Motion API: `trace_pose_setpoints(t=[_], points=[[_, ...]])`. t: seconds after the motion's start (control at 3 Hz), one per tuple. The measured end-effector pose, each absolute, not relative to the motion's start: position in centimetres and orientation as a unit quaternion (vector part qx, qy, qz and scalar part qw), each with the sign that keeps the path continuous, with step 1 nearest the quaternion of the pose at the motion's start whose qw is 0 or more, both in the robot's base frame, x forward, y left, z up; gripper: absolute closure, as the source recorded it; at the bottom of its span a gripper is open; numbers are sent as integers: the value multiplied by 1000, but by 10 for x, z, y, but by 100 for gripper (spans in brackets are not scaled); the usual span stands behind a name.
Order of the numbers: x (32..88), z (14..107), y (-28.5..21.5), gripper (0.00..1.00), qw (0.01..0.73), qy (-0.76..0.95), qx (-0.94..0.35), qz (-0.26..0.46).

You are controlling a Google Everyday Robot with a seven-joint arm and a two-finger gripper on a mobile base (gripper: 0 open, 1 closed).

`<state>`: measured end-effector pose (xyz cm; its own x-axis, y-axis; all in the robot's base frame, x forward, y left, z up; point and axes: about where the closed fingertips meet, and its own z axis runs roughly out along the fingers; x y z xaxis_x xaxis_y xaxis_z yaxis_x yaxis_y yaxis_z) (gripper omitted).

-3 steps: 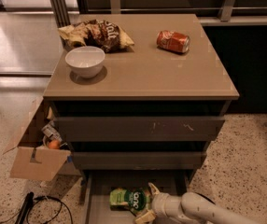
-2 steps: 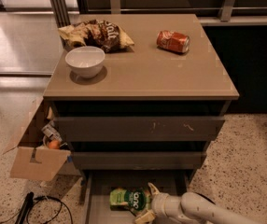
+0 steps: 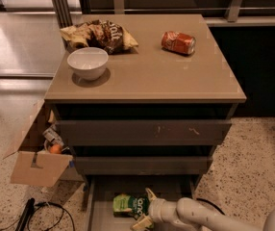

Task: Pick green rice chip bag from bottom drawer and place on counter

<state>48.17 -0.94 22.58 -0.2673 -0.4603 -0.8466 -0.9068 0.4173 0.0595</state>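
Observation:
The green rice chip bag [image 3: 129,205] lies flat in the pulled-out bottom drawer [image 3: 99,215] of the cabinet. My gripper [image 3: 146,209] reaches in from the lower right on a white arm. It is open, with one fingertip above and one below the bag's right end. The tan counter [image 3: 152,71] is the cabinet top, well above the drawer.
On the counter stand a white bowl [image 3: 87,63], a brown-and-cream chip bag [image 3: 101,34] and a red soda can [image 3: 178,42] on its side. An open cardboard box [image 3: 34,160] with odds and ends sits on the floor at the left. Black cables [image 3: 41,213] lie by it.
My gripper has edged a little to the left, closer over the bag's right end. The bag and everything on the counter have stayed put.

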Motion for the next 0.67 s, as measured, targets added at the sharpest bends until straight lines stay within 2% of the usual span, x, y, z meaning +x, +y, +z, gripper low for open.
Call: trace_pose_setpoints(t=[0.67], points=[[496,178,-2,0,388,749,-462,274]])
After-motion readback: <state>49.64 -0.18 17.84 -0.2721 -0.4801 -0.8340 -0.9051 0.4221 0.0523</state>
